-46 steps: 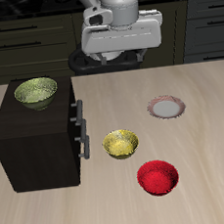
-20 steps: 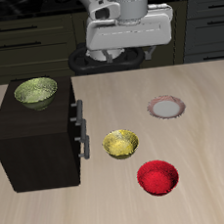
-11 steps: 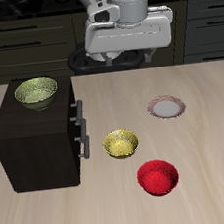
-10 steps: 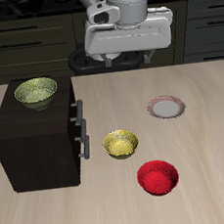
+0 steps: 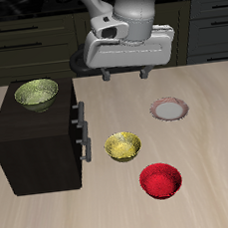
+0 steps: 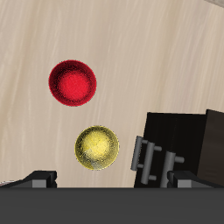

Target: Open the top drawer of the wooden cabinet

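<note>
Facing: cabinet [image 5: 37, 140] fronts face the yellow bowl [image 5: 123, 146]; top drawer [image 5: 77, 114] flush, closed.
Handle: short grey bar [image 5: 82, 114], long axis running front-to-back on the table; 3 handles visible [image 6: 156, 161].
Gripper: [image 5: 123, 75] high above table's back, fingers [image 5: 106, 76] spread wide, holding nothing.
Change: gripper lower and tipped downward versus 0.5 s ago; bowls unmoved.
Shapes: boxy dark wood cabinet, green bowl [image 5: 37, 94] on top; glossy red bowl [image 5: 161, 180]; flat plate [image 5: 169, 109].
</note>
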